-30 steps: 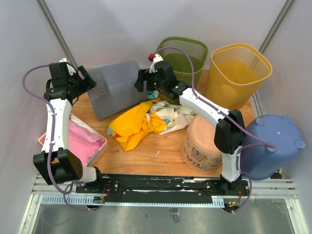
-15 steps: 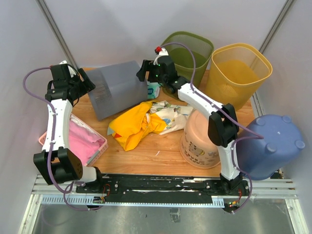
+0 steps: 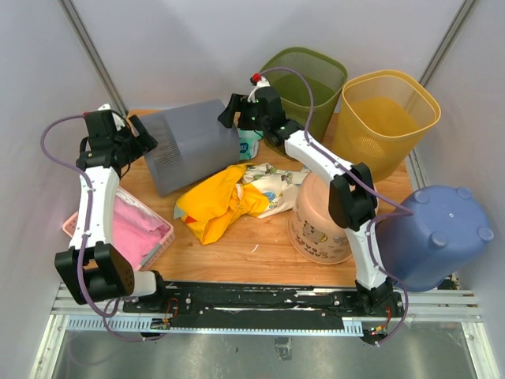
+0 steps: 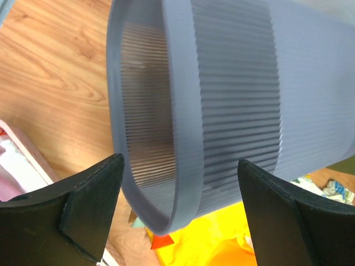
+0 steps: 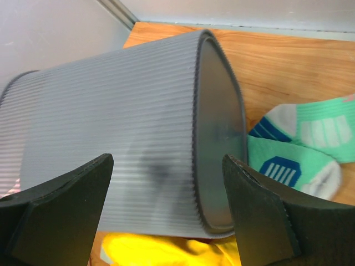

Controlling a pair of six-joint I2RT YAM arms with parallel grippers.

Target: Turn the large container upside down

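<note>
Lying on its side far left on the table (image 3: 260, 237), the grey container (image 3: 189, 146) sits between the left gripper (image 3: 146, 135) at its open rim and the right gripper (image 3: 230, 118) at its base, both claws spread apart.

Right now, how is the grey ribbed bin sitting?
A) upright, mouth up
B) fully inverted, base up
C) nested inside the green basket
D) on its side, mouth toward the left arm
D: the grey bin lies on its side. The left wrist view looks into its open mouth, and the right wrist view shows its closed base.
</note>
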